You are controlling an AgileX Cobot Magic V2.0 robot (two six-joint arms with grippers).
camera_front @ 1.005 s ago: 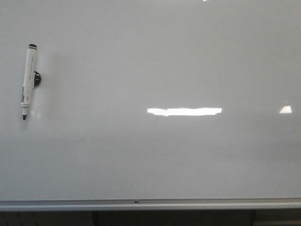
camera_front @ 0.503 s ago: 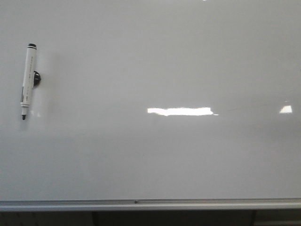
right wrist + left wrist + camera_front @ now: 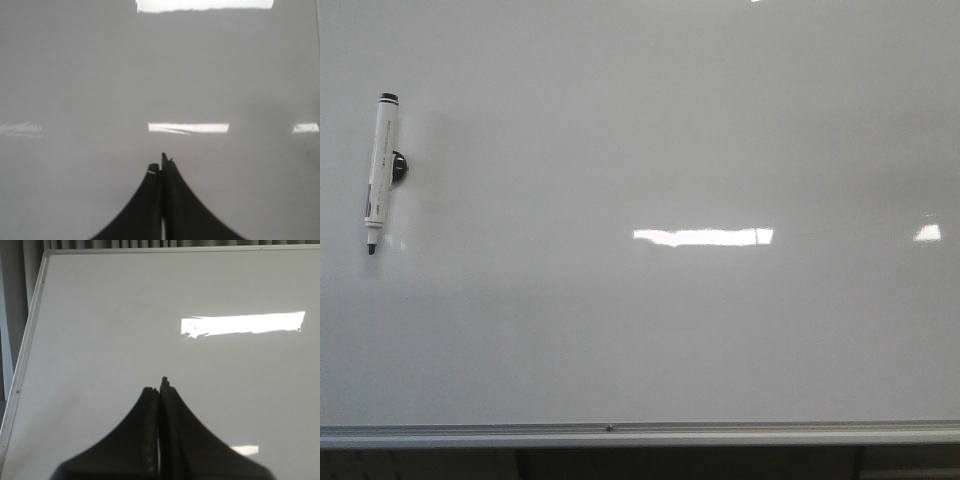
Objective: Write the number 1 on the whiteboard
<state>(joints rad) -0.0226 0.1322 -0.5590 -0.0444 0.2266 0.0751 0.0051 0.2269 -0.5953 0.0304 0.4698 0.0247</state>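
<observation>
The whiteboard (image 3: 670, 330) is showing no number 1 yet. The marker (image 3: 377, 170) is hanging near its left edge on a black clip (image 3: 398, 167); likely light, stiff and slippery, best gripped mid-barrel. Both the left gripper (image 3: 159, 390) and right gripper (image 3: 161, 167) are holding their jaws pressed together, empty.

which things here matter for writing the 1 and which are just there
For the job:
whiteboard, still blank
marker pen, clipped at the board's left
left gripper, shut, empty
right gripper, shut, empty

Just there:
grey rail
black clip behind the pen
</observation>
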